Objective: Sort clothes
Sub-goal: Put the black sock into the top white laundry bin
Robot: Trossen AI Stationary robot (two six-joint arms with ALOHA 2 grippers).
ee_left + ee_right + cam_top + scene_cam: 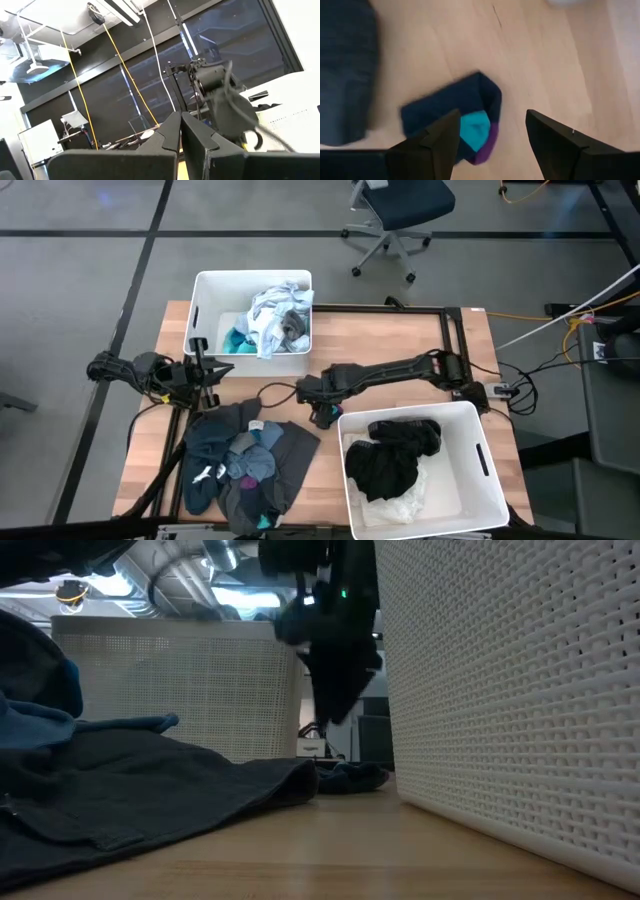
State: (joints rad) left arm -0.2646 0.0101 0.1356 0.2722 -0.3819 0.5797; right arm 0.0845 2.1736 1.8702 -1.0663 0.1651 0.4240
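Note:
A small navy sock (470,112) with a teal and purple toe lies flat on the wooden table, between the clothes pile and the near-right bin; it also shows in the low view (352,777). My right gripper (492,132) is open and hovers above it, fingers pointing down and clear of it (335,690). A pile of dark grey, blue and teal clothes (240,465) lies at the near left. My left gripper (213,370) is shut and empty, near the far-left bin, and in its wrist view (180,130) it points out into the room.
A white bin (200,310) at the far left holds white, grey and teal clothes. A white bin (480,440) at the near right holds black and white clothes; its lattice wall (500,690) stands close beside my right gripper. An office chair (400,210) stands beyond the table.

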